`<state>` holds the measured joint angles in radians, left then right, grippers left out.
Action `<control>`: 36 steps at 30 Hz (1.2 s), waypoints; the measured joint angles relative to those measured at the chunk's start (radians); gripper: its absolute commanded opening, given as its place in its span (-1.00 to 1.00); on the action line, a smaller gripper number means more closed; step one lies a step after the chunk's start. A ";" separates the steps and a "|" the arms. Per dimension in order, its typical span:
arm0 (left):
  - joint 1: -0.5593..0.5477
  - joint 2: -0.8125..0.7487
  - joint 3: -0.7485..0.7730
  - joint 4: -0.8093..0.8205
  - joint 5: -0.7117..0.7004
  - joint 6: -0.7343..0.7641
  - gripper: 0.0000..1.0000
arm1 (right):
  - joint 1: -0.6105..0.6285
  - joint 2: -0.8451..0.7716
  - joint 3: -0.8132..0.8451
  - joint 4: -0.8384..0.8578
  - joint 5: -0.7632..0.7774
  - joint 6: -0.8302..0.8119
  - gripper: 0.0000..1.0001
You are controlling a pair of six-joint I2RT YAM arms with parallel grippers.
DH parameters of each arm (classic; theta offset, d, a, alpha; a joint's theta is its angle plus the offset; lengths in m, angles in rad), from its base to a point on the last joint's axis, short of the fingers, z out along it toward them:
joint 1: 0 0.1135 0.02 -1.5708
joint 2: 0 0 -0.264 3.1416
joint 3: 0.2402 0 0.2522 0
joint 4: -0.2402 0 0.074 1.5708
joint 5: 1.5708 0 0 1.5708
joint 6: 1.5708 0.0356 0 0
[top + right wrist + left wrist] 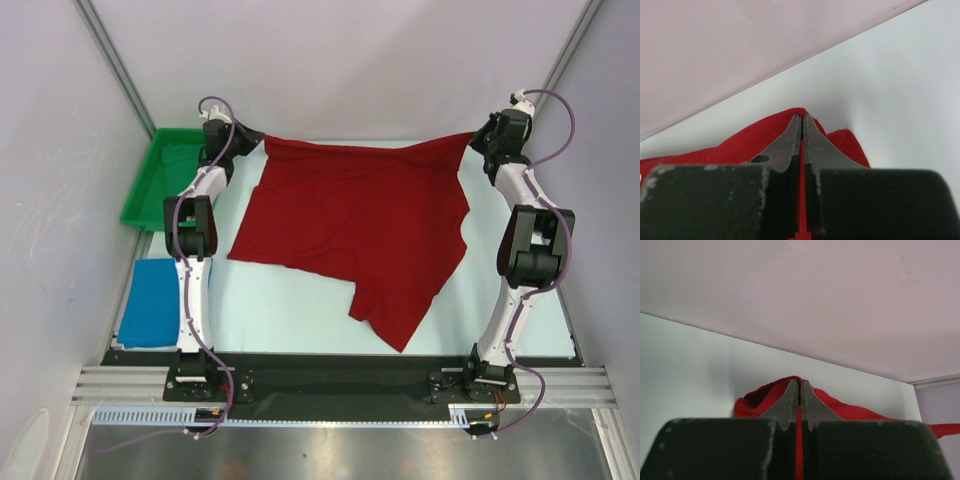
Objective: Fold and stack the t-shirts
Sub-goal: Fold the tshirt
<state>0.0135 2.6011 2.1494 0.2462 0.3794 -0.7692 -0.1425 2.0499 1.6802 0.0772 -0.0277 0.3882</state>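
Pale-walled enclosure, light tabletop inside. Red t-shirt lies spread over the middle of the tabletop, its far edge pulled out between the two arms. Its near part narrows to a point toward the right arm's base. Left fingers are pinched tight on the shirt's far-left corner, with red cloth showing in the slit between them and bunched just past the tips. Right fingers are the same, clamped on the far-right corner with cloth sandwiched between them. Both corners sit near the back wall. They're lifted off the surface. Blue t-shirt is folded into a rectangle at near-left, just beside the left arm and well apart from the red one. Green tray sits far-left, beyond the blue shirt.
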 measured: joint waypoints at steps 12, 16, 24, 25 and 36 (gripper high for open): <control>0.002 -0.092 -0.165 -0.095 0.008 0.021 -0.99 | 0.002 -0.211 -0.304 -0.028 -0.008 0.034 -1.00; 0.014 -0.171 -0.297 -0.124 0.023 0.022 -0.99 | 0.002 -0.275 -0.377 -0.041 -0.009 0.050 -1.00; 0.045 -0.252 -0.426 -0.145 0.048 0.028 -0.99 | 0.004 -0.322 -0.472 -0.068 -0.016 0.058 -1.00; 0.045 -0.257 -0.436 -0.144 0.049 0.029 -1.00 | 0.004 -0.327 -0.484 -0.071 -0.016 0.058 -1.00; 0.045 -0.260 -0.513 -0.137 0.069 0.029 -0.99 | 0.001 -0.346 -0.540 -0.075 -0.016 0.056 -1.00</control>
<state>0.0589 2.3409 1.6363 0.1093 0.4484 -0.7406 -0.1413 1.7035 1.1400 0.0025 -0.0433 0.4446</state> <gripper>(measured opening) 0.010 0.011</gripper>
